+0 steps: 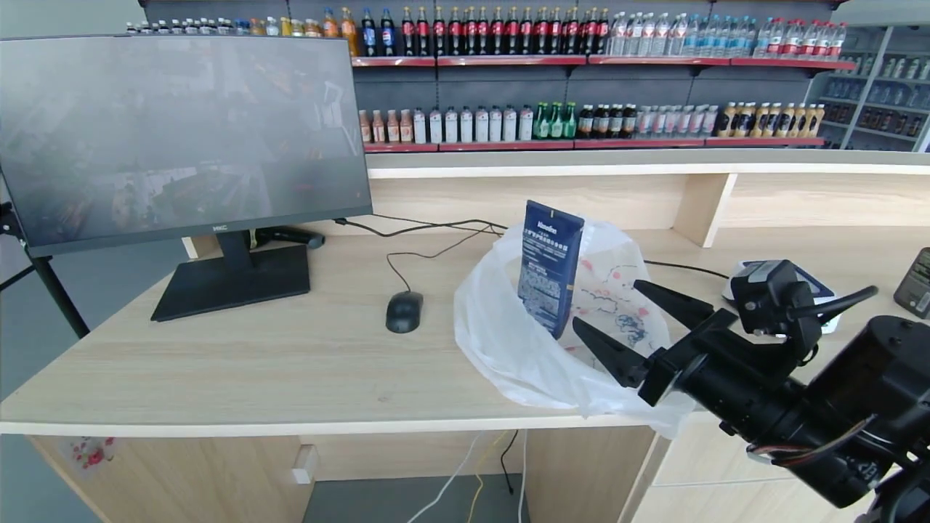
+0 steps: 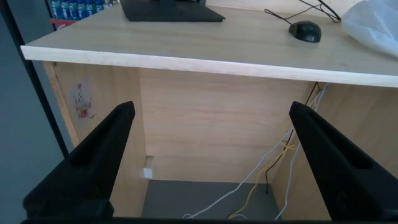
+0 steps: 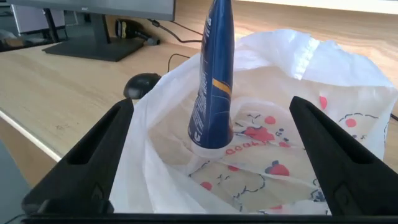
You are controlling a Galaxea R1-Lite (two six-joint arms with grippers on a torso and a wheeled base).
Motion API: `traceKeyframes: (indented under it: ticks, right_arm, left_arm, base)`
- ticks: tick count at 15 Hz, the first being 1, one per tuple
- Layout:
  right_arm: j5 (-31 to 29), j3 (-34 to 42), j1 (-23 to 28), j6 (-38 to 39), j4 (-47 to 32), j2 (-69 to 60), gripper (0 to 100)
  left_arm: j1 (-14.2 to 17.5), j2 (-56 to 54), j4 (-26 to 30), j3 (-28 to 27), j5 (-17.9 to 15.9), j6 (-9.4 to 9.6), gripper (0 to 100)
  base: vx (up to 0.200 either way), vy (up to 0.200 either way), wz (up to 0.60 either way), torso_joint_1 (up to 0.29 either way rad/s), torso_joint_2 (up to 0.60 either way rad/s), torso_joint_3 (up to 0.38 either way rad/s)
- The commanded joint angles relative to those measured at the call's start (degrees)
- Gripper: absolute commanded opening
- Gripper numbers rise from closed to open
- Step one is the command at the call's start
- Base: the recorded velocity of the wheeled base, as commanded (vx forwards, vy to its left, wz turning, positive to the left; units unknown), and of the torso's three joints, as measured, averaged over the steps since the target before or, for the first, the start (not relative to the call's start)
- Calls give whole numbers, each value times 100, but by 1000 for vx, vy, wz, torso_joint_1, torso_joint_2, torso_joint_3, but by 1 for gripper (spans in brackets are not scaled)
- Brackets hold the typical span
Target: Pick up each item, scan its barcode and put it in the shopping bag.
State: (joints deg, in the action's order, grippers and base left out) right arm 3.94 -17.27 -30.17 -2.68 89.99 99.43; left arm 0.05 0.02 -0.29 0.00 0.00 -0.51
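On the counter (image 1: 290, 363), right of the mouse (image 1: 404, 311): shopping bag (image 1: 501, 341), mouth open, with 1 blue tube (image 1: 550, 265) standing upright inside it, base down in the bag's folds, top above the rim.

Right gripper (image 1: 609, 305): 2 fingers spread wide, nothing between them. It hangs at the bag's near-right side, tips aimed at the tube, not touching it. In the right wrist view the tube sits centred between the 2 fingers but ahead of their tips.

Left gripper (image 2: 211, 107): fingers also wide apart, empty, low in front of the counter's face, well apart from the bag.

Handling, judged:
- Tube: squeeze tube with a flat top end, probably light; flexible glossy wall, likely slick and apt to buckle under a hard squeeze. Best hold is across the 2 flat faces in the upper half, clear of the bag.
- Bag: thin soft film, no stiffness, would drag or collapse if pinched along with the tube.

Judgement: this item looks bagged.
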Motion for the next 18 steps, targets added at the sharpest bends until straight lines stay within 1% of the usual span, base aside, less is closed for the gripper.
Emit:
traceKeyframes:
  ticks: [1, 3, 4, 6, 18]
  right_arm:
    - [2, 5, 38, 5, 1, -46, 100]
    - [2, 31, 90, 22, 1, -73, 100]
    - [2, 75, 231, 13, 1, -116, 100]
    - [2, 84, 310, 22, 1, -134, 100]
    - [2, 312, 328, 22, 1, -292, 100]
  left_arm:
    - [4, 6, -6, 0, 0, -2, 100]
    - [4, -2, -6, 0, 0, 16, 100]
    - [4, -2, 12, 0, 0, 7, 100]
    - [-5, 6, 20, 0, 0, 7, 100]
    - [4, -2, 38, -9, 0, 16, 100]
  base:
    - [-200, 0, 0, -2, -2, -2]
    - [0, 0, 0, 0, 0, 0]
    - [0, 0, 0, 0, 0, 0]
    - [0, 0, 0, 0, 0, 0]
    - [0, -200, 0, 6, 3, 3]
